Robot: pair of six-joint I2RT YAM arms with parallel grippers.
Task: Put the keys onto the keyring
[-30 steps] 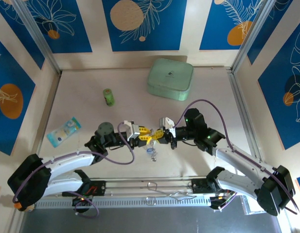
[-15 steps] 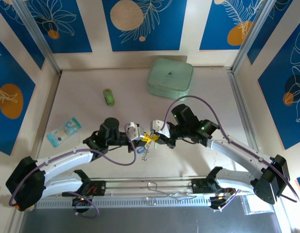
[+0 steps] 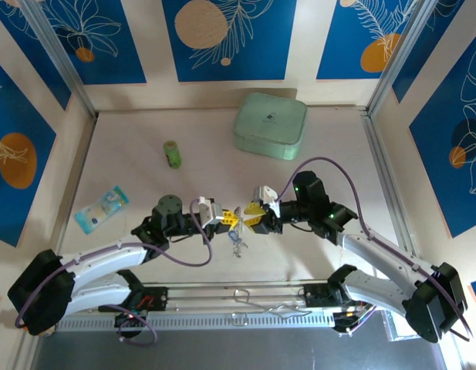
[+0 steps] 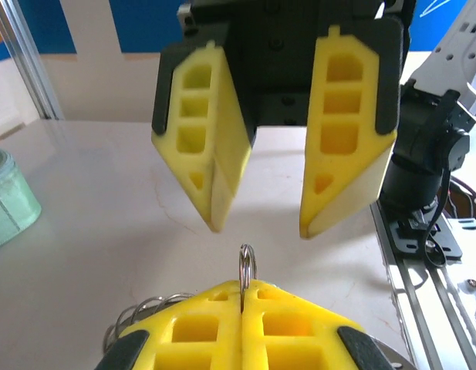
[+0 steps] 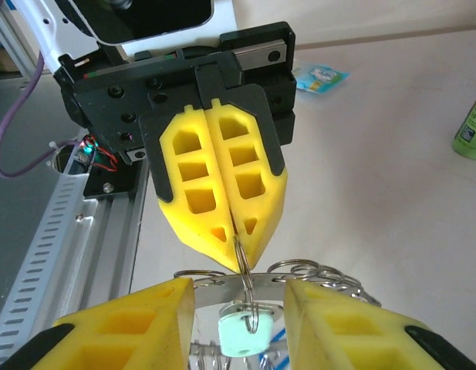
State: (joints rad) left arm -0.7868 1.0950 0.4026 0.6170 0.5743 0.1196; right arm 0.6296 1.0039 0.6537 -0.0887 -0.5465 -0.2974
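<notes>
My left gripper is shut on a small silver split ring that stands up between its yellow fingertips. In the right wrist view that small ring passes through a key with a pale mint head, which hangs under it. Just behind runs the keyring, a silvery band crowded with small loops. My right gripper is open, its fingers either side of the hanging key and touching nothing. From above, the left gripper and right gripper meet tip to tip, with the keyring dangling below them.
A mint-green rounded case sits at the back. A green cylinder stands at the back left. A blue packet lies at the left. The metal rail runs along the near edge below the grippers.
The right gripper has opened and let go of the ring, leaving it in the left gripper. The left gripper closed half a second ago.
</notes>
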